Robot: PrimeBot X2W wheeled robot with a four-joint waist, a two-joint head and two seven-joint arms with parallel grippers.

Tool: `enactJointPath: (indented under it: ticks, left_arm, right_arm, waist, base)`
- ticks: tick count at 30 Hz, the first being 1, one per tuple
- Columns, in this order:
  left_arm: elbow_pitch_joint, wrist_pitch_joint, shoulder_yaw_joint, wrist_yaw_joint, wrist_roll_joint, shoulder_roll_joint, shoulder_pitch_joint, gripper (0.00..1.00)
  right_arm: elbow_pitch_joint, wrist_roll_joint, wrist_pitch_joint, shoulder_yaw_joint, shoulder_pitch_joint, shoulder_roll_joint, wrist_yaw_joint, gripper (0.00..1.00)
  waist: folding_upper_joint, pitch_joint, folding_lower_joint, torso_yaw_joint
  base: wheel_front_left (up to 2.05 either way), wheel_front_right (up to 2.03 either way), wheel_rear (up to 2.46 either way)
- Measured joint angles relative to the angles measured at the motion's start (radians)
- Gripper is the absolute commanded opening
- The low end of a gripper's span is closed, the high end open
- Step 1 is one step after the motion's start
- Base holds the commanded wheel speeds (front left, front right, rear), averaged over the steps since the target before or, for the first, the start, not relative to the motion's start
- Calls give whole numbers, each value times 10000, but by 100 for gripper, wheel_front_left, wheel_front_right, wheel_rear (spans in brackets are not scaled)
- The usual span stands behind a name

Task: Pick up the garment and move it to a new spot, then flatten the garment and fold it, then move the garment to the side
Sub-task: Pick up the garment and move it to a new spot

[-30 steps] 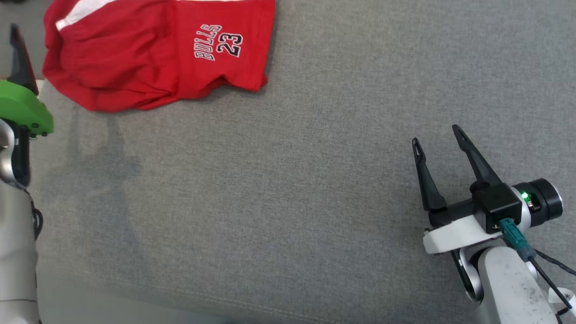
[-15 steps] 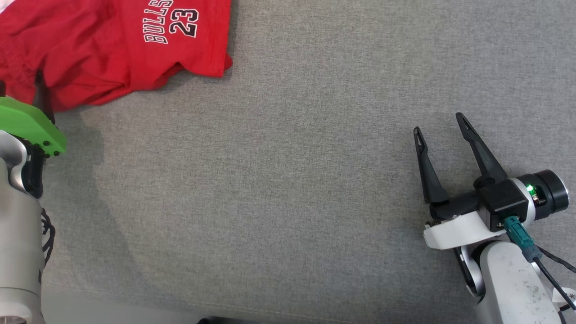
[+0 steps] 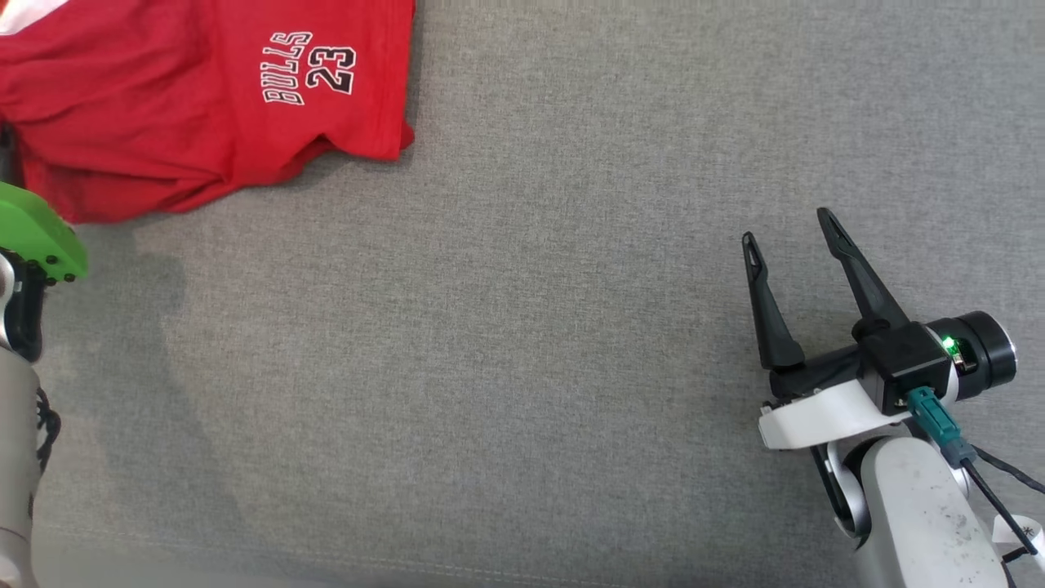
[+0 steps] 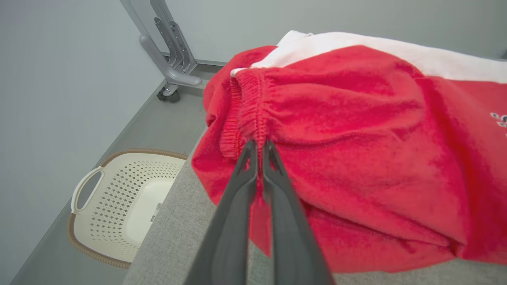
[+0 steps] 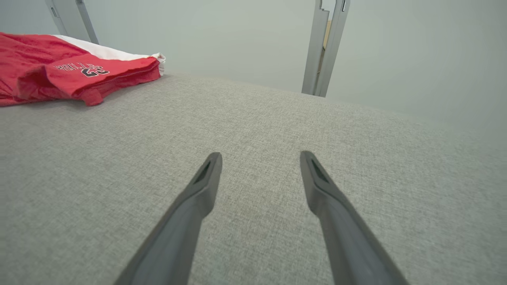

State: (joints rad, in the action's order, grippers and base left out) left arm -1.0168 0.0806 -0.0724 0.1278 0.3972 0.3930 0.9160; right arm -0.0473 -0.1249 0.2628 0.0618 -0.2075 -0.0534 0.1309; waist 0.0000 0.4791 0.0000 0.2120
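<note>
my left tool (image 4: 259, 147) is clamped on the waistband (image 4: 242, 114) of the red garment (image 3: 180, 114) at the counter's (image 3: 522, 367) far left corner, its length running off to the right, while my right tool (image 3: 785, 225) hangs spread, well apart from it.

One garment (image 3: 163, 122), two claws, the left claw (image 4: 259, 145) and the right claw (image 3: 785, 226), one basket (image 4: 111, 186), one grey table (image 3: 531, 367)

Bright even light, soft shadow under the garment (image 3: 163, 106), wrist-view edges warped.
</note>
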Motion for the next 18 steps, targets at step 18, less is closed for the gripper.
enactJointPath:
  ticks: [18]
  left_arm:
    - [2159,-322,-2050,12,-98,1170,500,0]
  right_arm:
    - [-525,1756,0,-280,494,31,0,100]
  waist:
    - [0,-2526,0,-808]
  base:
    - [0,0,0]
